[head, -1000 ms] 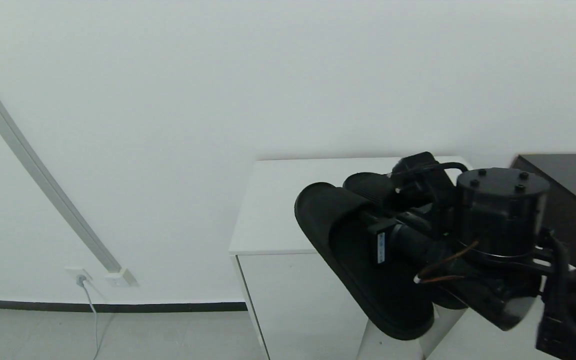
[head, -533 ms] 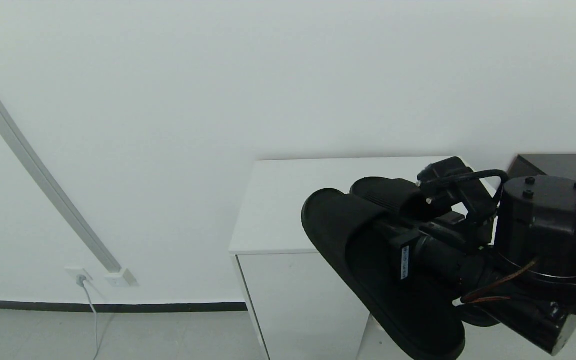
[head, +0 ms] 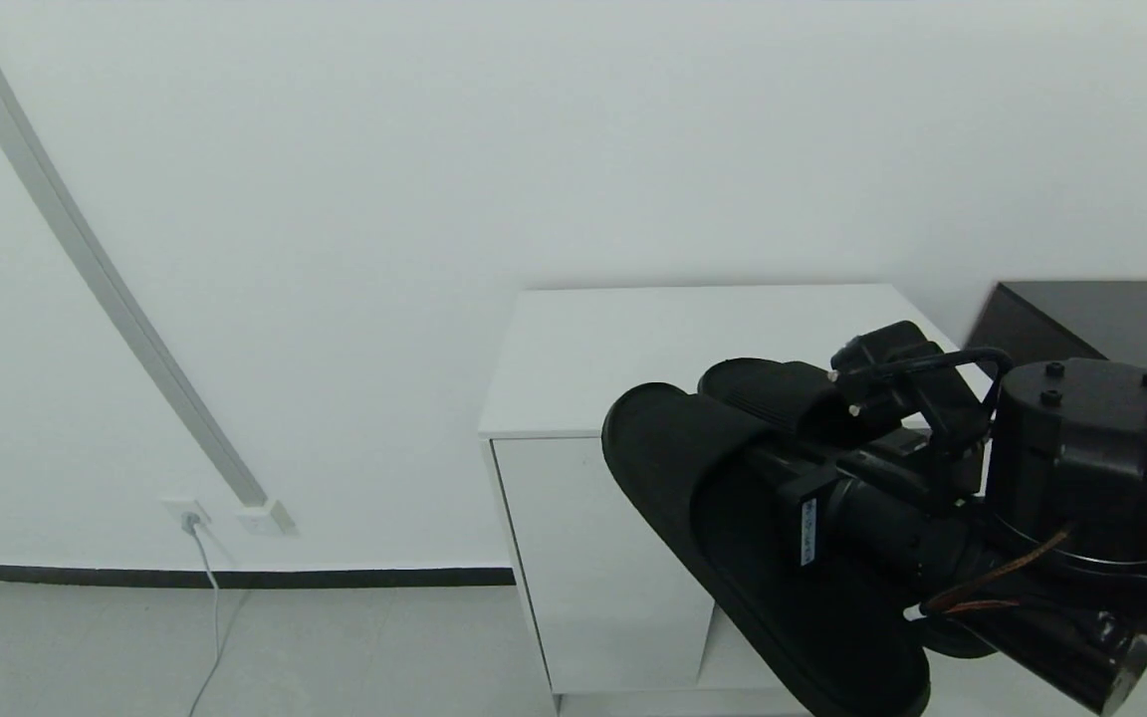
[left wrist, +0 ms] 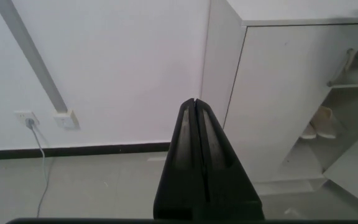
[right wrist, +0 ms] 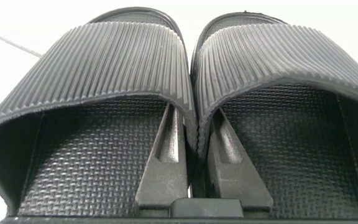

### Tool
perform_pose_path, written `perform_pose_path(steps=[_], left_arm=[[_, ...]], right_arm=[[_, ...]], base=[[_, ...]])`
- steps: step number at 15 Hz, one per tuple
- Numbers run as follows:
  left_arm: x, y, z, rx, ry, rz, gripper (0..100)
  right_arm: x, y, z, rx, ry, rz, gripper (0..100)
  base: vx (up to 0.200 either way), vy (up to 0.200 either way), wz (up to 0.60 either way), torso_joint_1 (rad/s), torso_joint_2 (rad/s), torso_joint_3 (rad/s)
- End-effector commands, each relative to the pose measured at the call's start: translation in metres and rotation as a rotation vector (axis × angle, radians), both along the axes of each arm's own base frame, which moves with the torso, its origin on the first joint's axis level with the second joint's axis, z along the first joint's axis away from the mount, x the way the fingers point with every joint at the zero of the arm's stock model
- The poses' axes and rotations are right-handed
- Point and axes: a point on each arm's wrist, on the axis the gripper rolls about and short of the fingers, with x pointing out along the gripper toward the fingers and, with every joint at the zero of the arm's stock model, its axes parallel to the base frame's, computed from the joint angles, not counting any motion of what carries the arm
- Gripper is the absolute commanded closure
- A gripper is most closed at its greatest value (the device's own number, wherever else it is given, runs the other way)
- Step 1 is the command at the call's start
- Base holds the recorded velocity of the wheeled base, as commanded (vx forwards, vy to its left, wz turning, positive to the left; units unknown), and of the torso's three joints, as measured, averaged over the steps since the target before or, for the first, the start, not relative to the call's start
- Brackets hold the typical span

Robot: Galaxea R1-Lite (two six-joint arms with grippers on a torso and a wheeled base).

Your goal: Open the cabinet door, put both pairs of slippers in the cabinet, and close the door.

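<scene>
In front of the white flat-topped cabinet (head: 633, 349), level with its top edge, hangs a pair of black ribbed rubber slippers (head: 733, 498), side by side, toes tilted up toward the cabinet. The right gripper (right wrist: 193, 118) has one finger under each strap and pinches the two inner strap edges together. The left gripper (left wrist: 195, 107), lower before the cabinet's front, has its fingers pressed flat together, holding nothing. On a shelf in the cabinet's open compartment lies a pale pair of slippers (left wrist: 321, 122).

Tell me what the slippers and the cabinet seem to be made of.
Slippers: likely black rubber or foam, matte; ribbed straps and pebbled footbeds suggest moulding. Cabinet: smooth white panels, probably laminated board or painted wood; flat, even faces.
</scene>
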Motion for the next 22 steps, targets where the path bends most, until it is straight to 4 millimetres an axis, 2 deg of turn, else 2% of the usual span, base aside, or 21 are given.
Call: perform_pose_path(steps=[1, 15, 22], left_arm=[[0.0001, 0.0, 0.0, 0.0, 0.001, 0.0, 100], [0.0001, 0.0, 0.0, 0.0, 0.001, -0.002, 100], [0.0001, 0.0, 0.0, 0.001, 0.001, 0.0, 100]], right_arm=[[0.0016, 0.0018, -0.0039, -0.009, 0.009, 0.0, 100], [0.0007, 0.0052, -0.0094, -0.021, 0.022, 0.008, 100], [0.0007, 0.0051, -0.0106, -0.025, 0.025, 0.005, 100]], base=[[-0.2, 0.0, 0.0, -0.002, 0.0, 0.002], [0.0, 0.0, 0.0, 0.0, 0.0, 0.0], [0.0, -0.2, 0.0, 0.002, 0.0, 0.002]])
